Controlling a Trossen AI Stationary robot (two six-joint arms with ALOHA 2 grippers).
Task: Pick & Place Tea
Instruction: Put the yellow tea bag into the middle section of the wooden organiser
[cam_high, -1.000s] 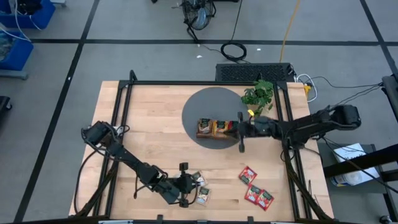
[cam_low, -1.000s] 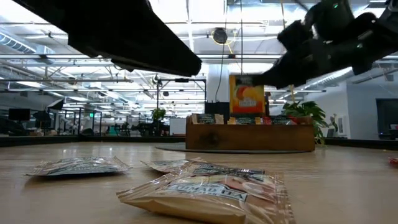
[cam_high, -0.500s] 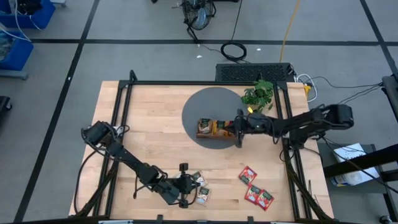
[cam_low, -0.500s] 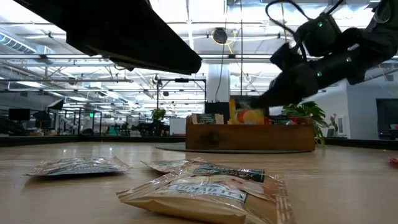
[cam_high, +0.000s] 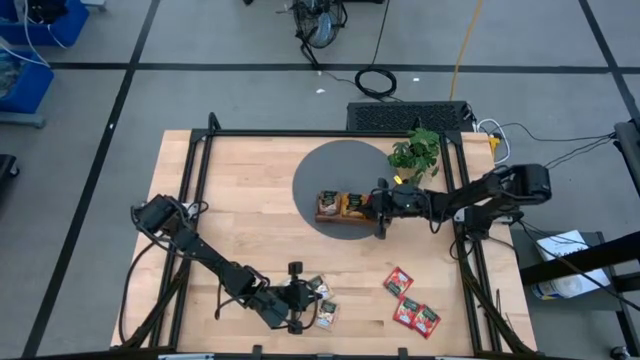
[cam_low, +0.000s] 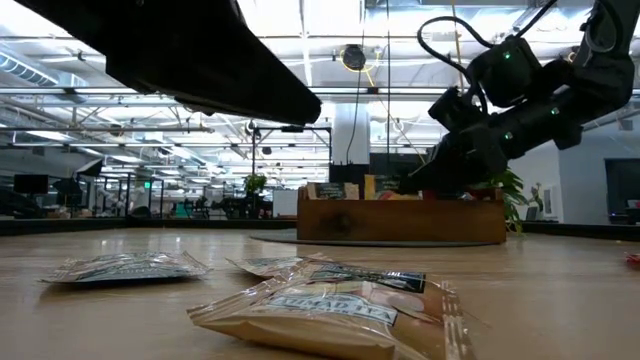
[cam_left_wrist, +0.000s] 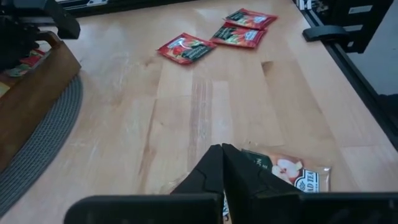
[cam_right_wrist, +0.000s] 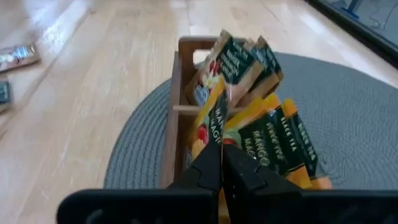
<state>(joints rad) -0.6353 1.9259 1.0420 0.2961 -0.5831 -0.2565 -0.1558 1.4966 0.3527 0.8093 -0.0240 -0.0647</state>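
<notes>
Red tea sachets (cam_high: 410, 305) lie flat at lower right; pale ones (cam_high: 322, 302) lower centre; orange sachets (cam_right_wrist: 273, 140) stand upright, centre.

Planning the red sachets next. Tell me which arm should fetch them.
Right, probably. The red sachets lie on the right gripper's side of the table, below the tray it is at. The left gripper is shut at the pale sachets.
</notes>
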